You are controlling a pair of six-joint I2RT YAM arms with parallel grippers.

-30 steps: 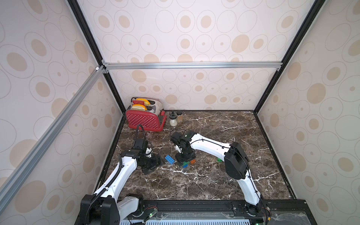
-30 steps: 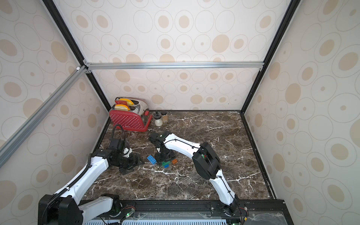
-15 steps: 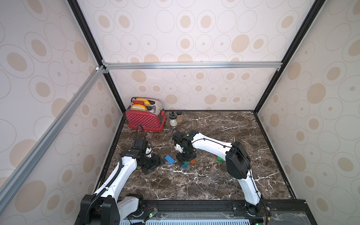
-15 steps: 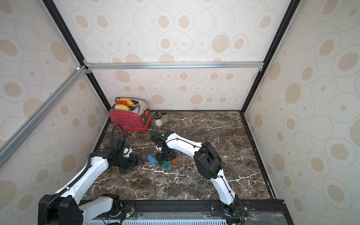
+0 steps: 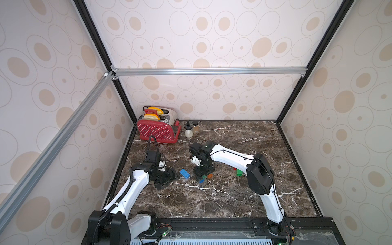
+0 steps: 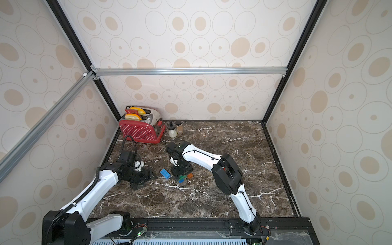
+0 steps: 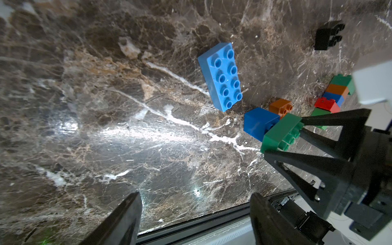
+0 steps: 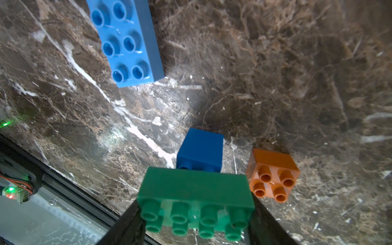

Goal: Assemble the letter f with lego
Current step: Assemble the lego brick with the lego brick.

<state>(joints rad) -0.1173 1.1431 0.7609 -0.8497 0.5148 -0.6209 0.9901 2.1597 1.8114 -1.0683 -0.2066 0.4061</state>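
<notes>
My right gripper (image 8: pixel 195 221) is shut on a green oblong lego brick (image 8: pixel 195 191), studs facing the camera, low over the marble. A dark blue square brick (image 8: pixel 200 149) lies on its side, studs against the green brick's edge. An orange square brick (image 8: pixel 272 169) lies close beside them. A light blue long brick (image 7: pixel 222 76) lies flat, to the left of this cluster in a top view (image 5: pixel 185 174). My left gripper (image 7: pixel 195 203) is open and empty, short of the light blue brick. A black brick (image 7: pixel 327 35) and a stack of coloured bricks (image 7: pixel 335 93) lie further off.
A red dotted toaster (image 5: pixel 158 129) and two small jars (image 5: pixel 188 131) stand at the back left. The table's front rail (image 5: pixel 212 220) runs well in front of both grippers. The right arm's elbow (image 5: pixel 259 171) hangs beside the stack of bricks.
The right arm has shifted very slightly to the right with the green brick still in its grip. The left arm has not moved.
</notes>
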